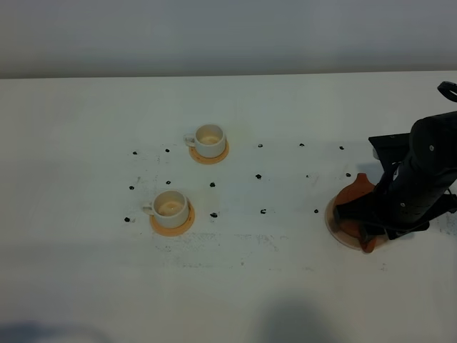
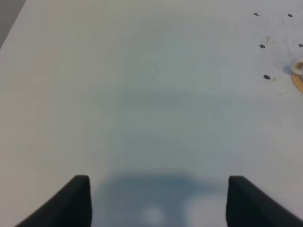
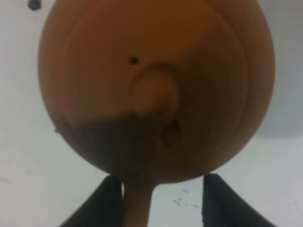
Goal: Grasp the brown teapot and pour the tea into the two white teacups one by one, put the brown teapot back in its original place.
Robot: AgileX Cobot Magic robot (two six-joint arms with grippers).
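Teapot: brown teapot (image 1: 353, 199) sits on pale coaster (image 1: 333, 223), right side of table (image 1: 86, 107), under the R arm.
R gripper: R gripper (image 3: 162, 198) directly over the pot, jaws apart and astride the handle (image 3: 137, 203). One jaw is just beside the handle, the other has a clear gap. Not pinched, nothing held.
L gripper: L gripper (image 2: 158, 198) jaws wide, nothing btw them, over bare table, well apart from the pot.
Key relation: handle lies btw the R jaws, pot body just beyond the fingertips, lid knob (image 3: 154, 94) centred ahead. Judgement: next move needs only a squeeze across the handle.
Pot axis: spout–handle line runs approx far–near in the overhead view. Handle looks like the near tip, at the gripper; spout prob the far tip. Not certain, arm hides much.
Cups: far cup (image 1: 209, 138) and near cup (image 1: 171, 206) on orange coasters (image 1: 187, 221), well left of the pot. No dark tea seen in either.
Nearer arm: R, by far.
Stage: grasp step; pouring not begun.
Risk: thin handle sits off-centre in the jaws, so pot may twist on lift.
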